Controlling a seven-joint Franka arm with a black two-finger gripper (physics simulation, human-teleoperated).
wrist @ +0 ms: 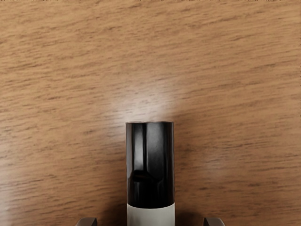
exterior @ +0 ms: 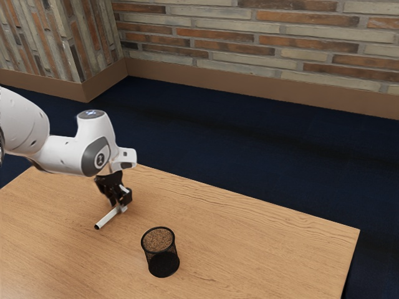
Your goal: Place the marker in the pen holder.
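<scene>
My hand (exterior: 121,206) is open, holding nothing. The marker (exterior: 108,218) lies between my fingers, left of the middle in the exterior view. It looks light, hard and slippery, so I'd pinch its white part.

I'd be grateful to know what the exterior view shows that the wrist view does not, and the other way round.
The exterior view adds the upright black pen holder, the white arm, the brick wall and the dark blue floor.

The wrist view adds a close look at the marker's glossy black cap.

Both share the wooden table, the marker and the claw, whose open fingertips stand on either side of the marker.
</scene>
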